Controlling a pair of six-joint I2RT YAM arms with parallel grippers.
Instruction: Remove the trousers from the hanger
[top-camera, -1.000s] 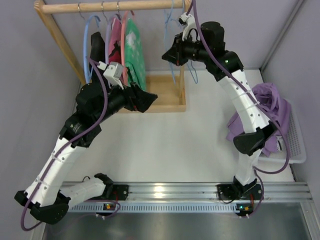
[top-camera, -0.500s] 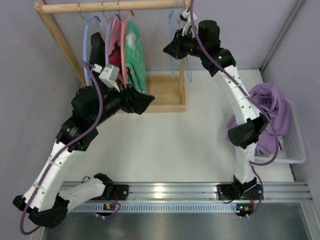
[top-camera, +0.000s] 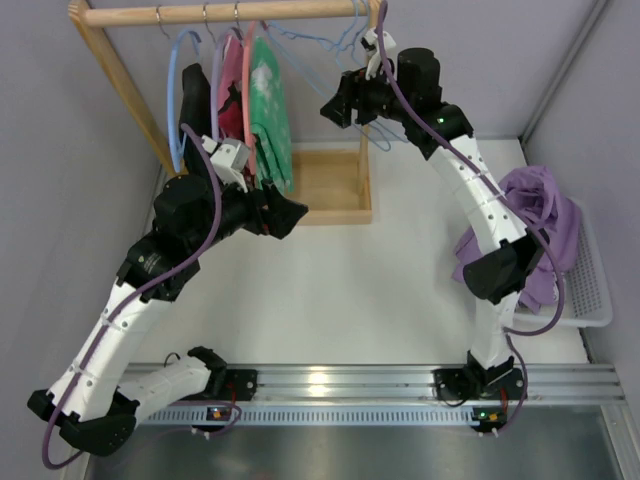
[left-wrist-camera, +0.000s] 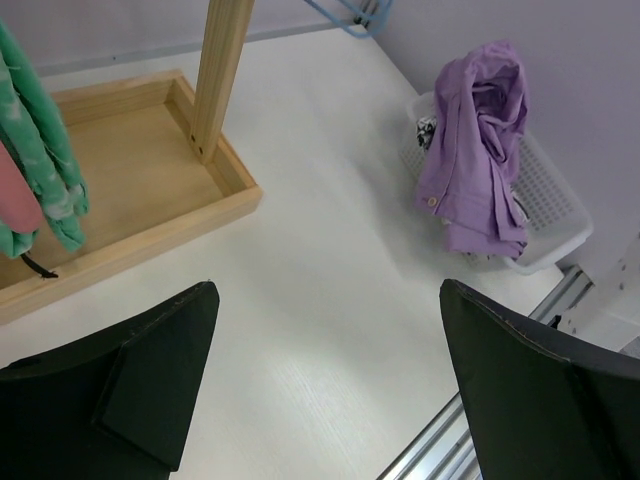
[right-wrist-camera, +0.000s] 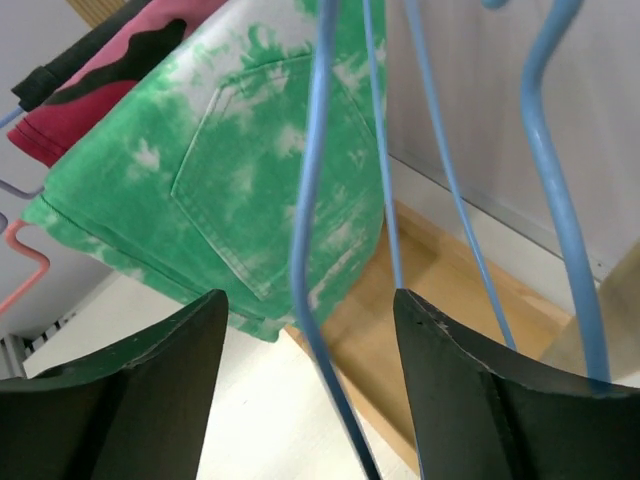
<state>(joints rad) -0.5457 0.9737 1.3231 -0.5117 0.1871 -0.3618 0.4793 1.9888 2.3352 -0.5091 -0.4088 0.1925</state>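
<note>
left gripper (left-wrist-camera: 325, 300) wide open, empty; right gripper (right-wrist-camera: 308, 310) jaws apart, hanger (right-wrist-camera: 303, 220) wire between them; trousers (left-wrist-camera: 475, 150) heaped on white basket (left-wrist-camera: 560, 205)

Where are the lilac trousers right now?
The trousers lie heaped over the white basket on the right of the top view, beside the right arm.

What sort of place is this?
Probably a lab bench staged as a laundry corner: a small wooden clothes rack, a white plastic basket holding lilac-purple cloth trousers, and a metal mounting rail.
</note>
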